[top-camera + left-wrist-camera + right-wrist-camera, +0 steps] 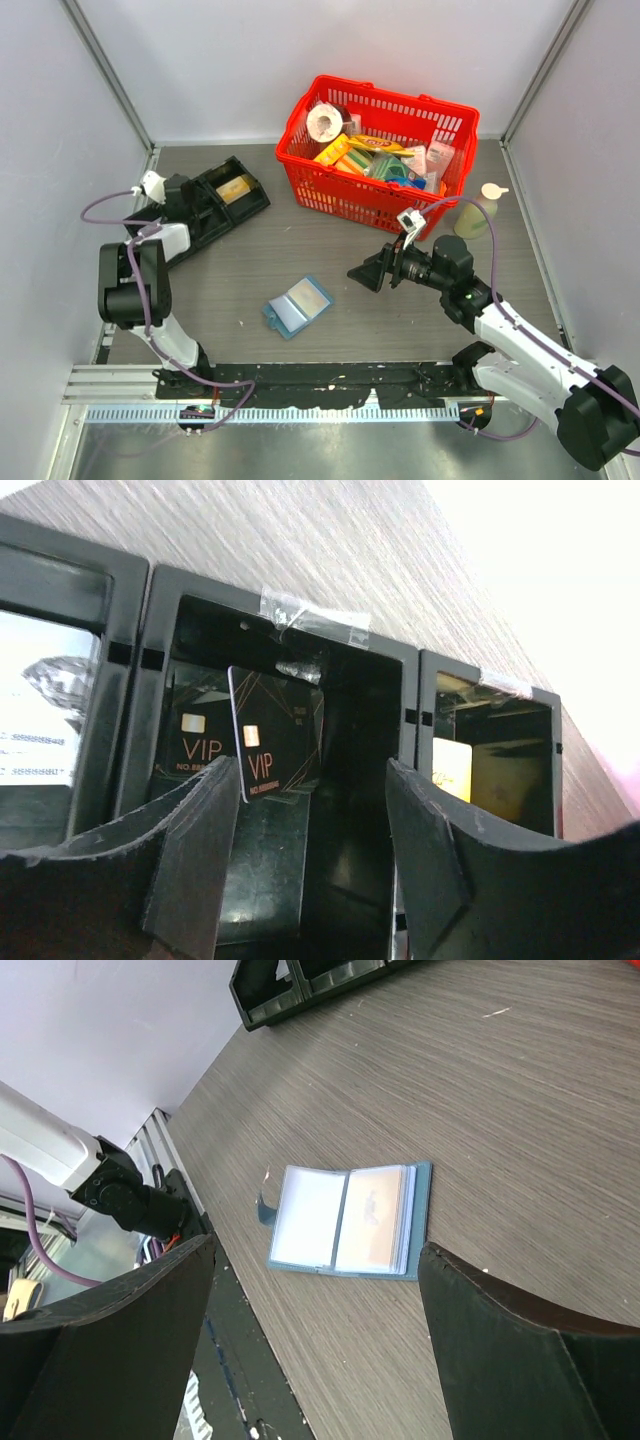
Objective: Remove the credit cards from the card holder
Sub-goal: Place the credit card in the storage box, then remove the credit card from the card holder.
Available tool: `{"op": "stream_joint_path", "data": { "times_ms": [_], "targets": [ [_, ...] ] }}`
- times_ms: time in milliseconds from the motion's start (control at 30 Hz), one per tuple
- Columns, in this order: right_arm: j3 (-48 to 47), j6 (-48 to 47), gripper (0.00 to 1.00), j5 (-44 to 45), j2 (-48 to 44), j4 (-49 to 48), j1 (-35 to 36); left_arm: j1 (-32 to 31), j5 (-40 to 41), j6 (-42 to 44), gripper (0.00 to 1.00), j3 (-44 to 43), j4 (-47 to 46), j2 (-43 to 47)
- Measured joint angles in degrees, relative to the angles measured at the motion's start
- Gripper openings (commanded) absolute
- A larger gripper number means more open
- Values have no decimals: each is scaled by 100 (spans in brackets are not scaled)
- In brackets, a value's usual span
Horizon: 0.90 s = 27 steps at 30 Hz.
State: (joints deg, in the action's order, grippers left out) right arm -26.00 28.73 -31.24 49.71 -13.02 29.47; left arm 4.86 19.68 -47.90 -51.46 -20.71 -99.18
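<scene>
Grey wood-grain tabletop (230, 270), matte and level, boxed in by plain pale panels (250, 60); a red basket (375, 150) of goods stands at the far side. The card holder (350, 1222) lies open and flat mid-table, pockets up, with nothing touching it. A tan card (375, 1218) shows in one clear pocket; the other pocket reads pale and I cannot tell its contents. My right claw (318, 1250) hangs to the right of the holder, jaws spread wide, empty. My left claw (310, 780) is over the black tray (150, 610) at the far left, jaws apart and gripping nothing; a dark VIP card (275, 730) leans tilted inside the middle compartment. Assessment: the holder is light and soft, and likely to slide or fold on this smooth top, so it wants pinning at a panel edge. The card is thin, stiff and slick; take it by the exposed edge at the pocket mouth, pinching across its faces.
</scene>
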Motion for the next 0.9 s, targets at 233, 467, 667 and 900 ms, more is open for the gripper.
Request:
{"op": "stream_joint_path", "data": {
  "times_ms": [233,467,667,900],
  "targets": [
    [-109,-59,86,-2,-151,339,-4,2,94,511,84,-404,879,719],
    [-289,-208,84,9,-201,804,-4,-212,111,835,83,-691,1788,1464],
    [-420,-286,77,-22,214,1040,-4,-1499,-83,780,76,-514,2647,2732],
    [-448,-289,71,57,1001,1093,262,-3220,-417,144,66,577,3032,4258]
  ]
}}
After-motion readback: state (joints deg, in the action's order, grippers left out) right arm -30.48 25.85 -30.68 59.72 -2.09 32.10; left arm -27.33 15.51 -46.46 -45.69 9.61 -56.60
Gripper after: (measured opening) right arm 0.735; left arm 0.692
